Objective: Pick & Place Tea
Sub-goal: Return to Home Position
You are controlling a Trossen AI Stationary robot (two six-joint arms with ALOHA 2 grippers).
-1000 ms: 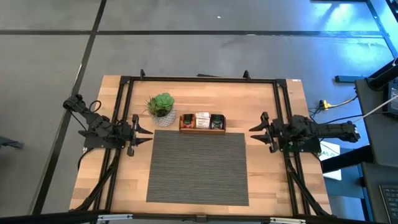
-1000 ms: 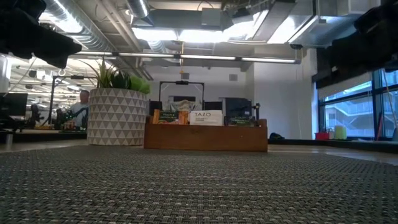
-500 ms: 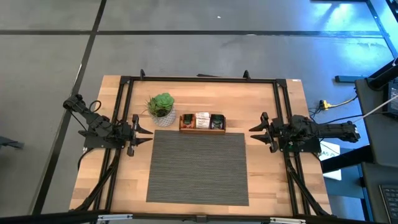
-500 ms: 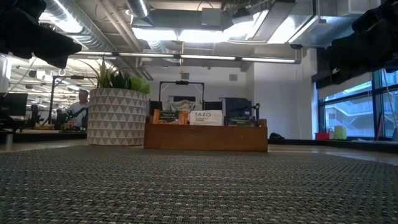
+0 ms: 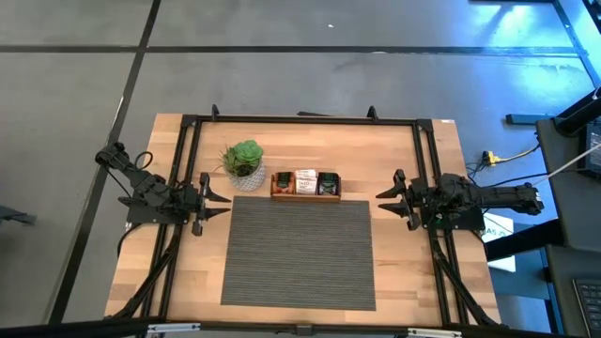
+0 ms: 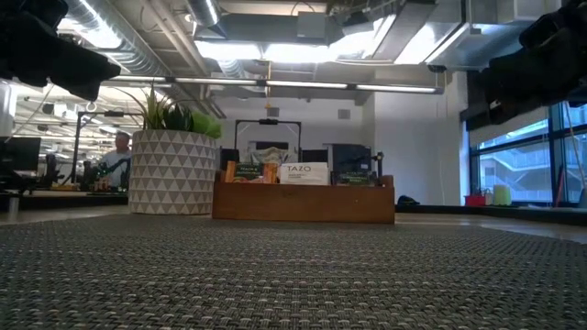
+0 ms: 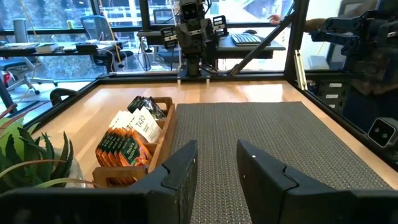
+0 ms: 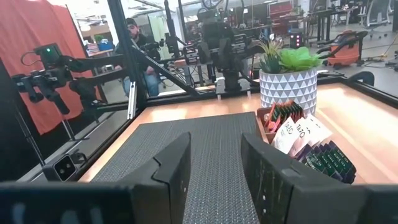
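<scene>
High view: the wooden tray (image 5: pixel 305 196) sits a little above the centre of the frame, just above the upper edge of the grey woven mat (image 5: pixel 299 253) on the table (image 5: pixel 394 150). The potted plant (image 5: pixel 244 160) stands just beside its left end. The tea (image 5: pixel 305 182) fills the tray's three compartments: orange-red sachets on the left, white in the middle, dark on the right. The left pincer (image 5: pixel 222 201) is at middle left and the right pincer (image 5: pixel 385 199) at middle right, each by a side of the mat, well apart from the tray.

Low view: sachets stand above the tray's rim at centre frame, with the pot to its left.

Left wrist view: the left pincer's fingers are spread.

Right wrist view: the right pincer's fingers are spread too, and the sachets lean in their compartments.
</scene>
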